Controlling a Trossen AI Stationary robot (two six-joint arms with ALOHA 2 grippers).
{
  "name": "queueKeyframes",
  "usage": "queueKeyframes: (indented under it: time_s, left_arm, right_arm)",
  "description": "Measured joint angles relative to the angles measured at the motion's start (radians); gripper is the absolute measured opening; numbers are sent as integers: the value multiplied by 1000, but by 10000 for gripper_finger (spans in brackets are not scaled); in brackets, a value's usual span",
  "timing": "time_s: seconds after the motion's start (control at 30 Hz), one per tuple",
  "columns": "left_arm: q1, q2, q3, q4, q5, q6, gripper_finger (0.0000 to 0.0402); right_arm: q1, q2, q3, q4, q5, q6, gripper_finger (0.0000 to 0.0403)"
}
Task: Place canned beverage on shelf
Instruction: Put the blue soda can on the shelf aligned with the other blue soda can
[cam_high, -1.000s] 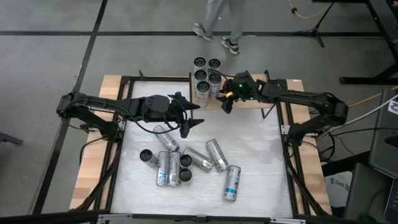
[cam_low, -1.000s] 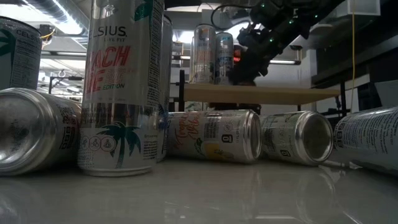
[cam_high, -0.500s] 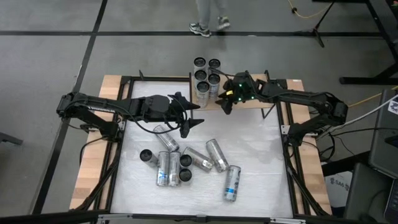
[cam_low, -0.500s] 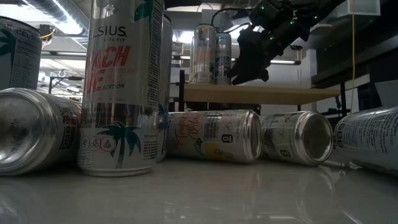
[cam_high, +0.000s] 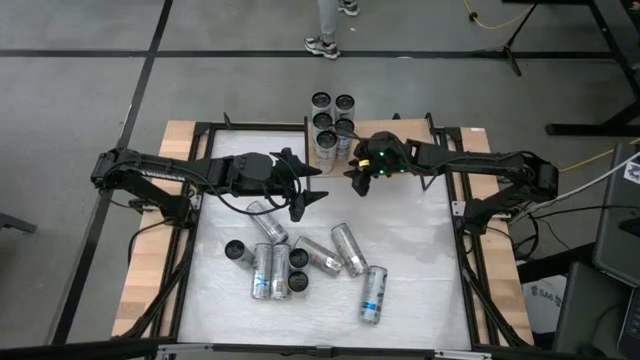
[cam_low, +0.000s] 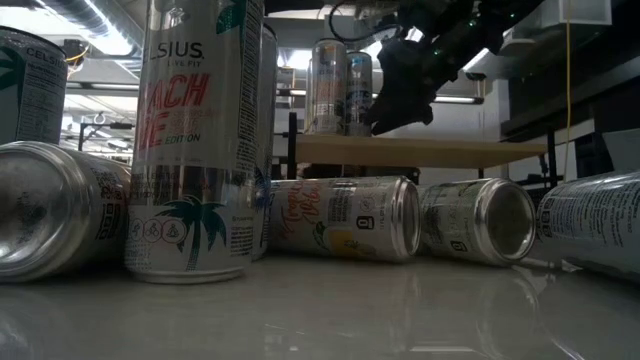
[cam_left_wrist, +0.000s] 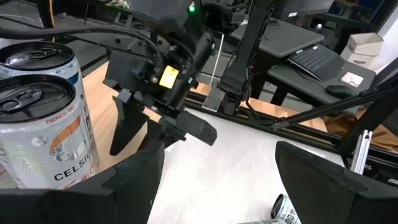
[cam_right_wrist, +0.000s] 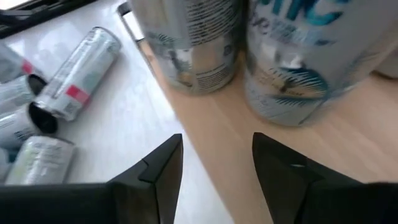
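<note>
Several canned beverages stand upright on the left end of the shelf, a pale wooden board at the table's far edge. My right gripper hovers over the shelf's near edge, just near and right of those cans. Its fingers are a little apart with nothing between them. My left gripper hangs open and empty above the white tabletop, left of the shelf, pointing at the right gripper. More cans lie and stand loose on the tabletop.
The loose cans fill the table's middle and near part; one lies apart at the near right. Black frame rails run along the table's sides. A person's feet show on the floor beyond the far edge.
My right gripper has drawn back from the cans on the shelf toward the table's near edge and a little to the left, rolling slightly. The cans on the shelf stay upright in place. The person beyond the table has walked on.
</note>
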Motion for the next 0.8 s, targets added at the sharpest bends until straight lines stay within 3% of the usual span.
queueKeyframes:
  time_s: [0.33, 0.6, 0.8]
  left_arm:
    - [0, 0, 0, 0, 0, 0, 304]
    - [0, 0, 0, 0, 0, 0, 304]
    - [0, 0, 0, 0, 0, 0, 304]
  right_arm:
    - [2, 0, 0, 100, 30, 1, 182]
    - [2, 0, 0, 109, 165, 0, 182]
    - [2, 1, 0, 115, 209, 0, 182]
